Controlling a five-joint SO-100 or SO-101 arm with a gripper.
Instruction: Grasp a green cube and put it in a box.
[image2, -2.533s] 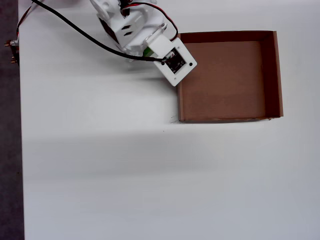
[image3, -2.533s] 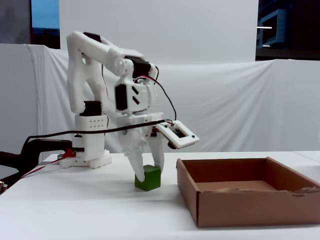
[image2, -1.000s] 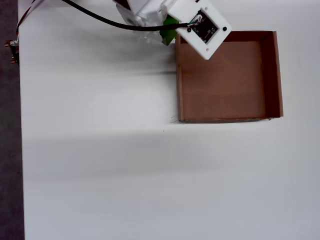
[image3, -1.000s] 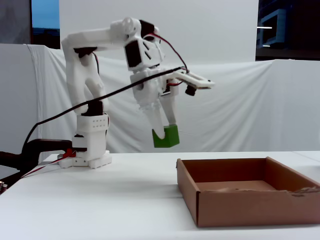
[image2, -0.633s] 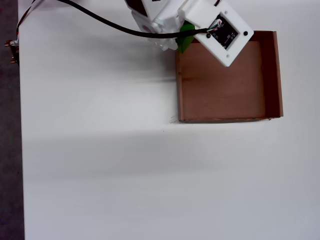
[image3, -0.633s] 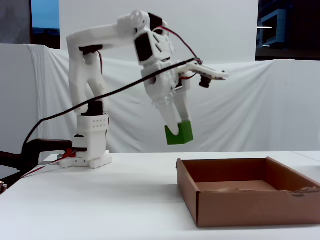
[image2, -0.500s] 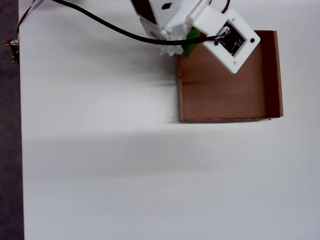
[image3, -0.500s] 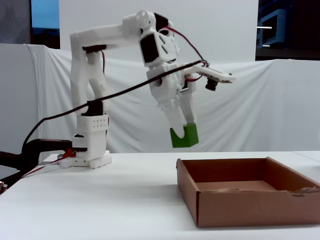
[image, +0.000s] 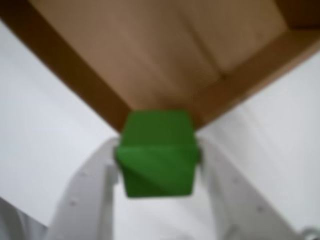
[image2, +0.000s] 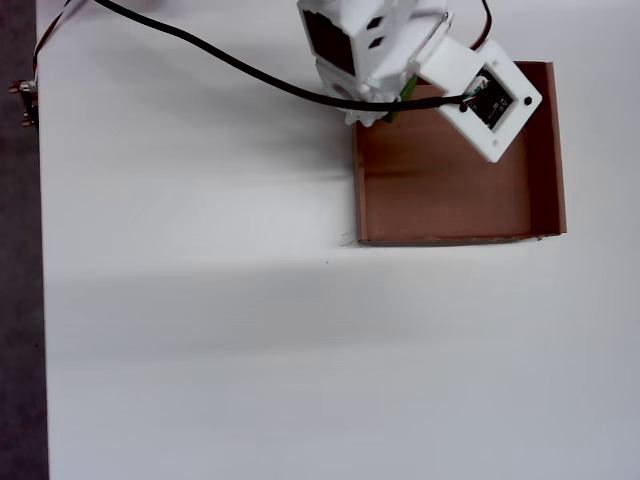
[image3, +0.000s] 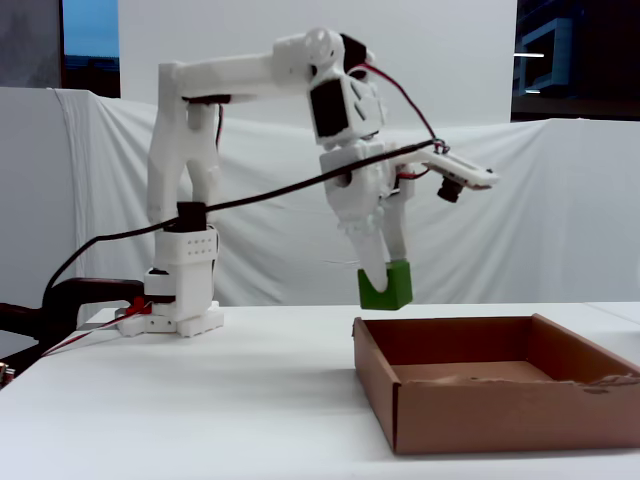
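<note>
My white gripper (image: 157, 162) is shut on the green cube (image: 156, 154), with a finger pressed on each side. In the fixed view the cube (image3: 386, 285) hangs in the gripper (image3: 383, 283) a little above the far left corner of the brown cardboard box (image3: 470, 412). In the wrist view the box corner (image: 120, 112) lies just beyond the cube, its floor stretching away. In the overhead view the arm covers the gripper; only a sliver of the cube (image2: 395, 110) shows at the box's top left wall (image2: 358, 190).
The white table (image2: 200, 330) spreads around the box. The arm's base (image3: 182, 300) stands clamped at the left in the fixed view. A black cable (image2: 200, 48) runs from the arm across the table's top left.
</note>
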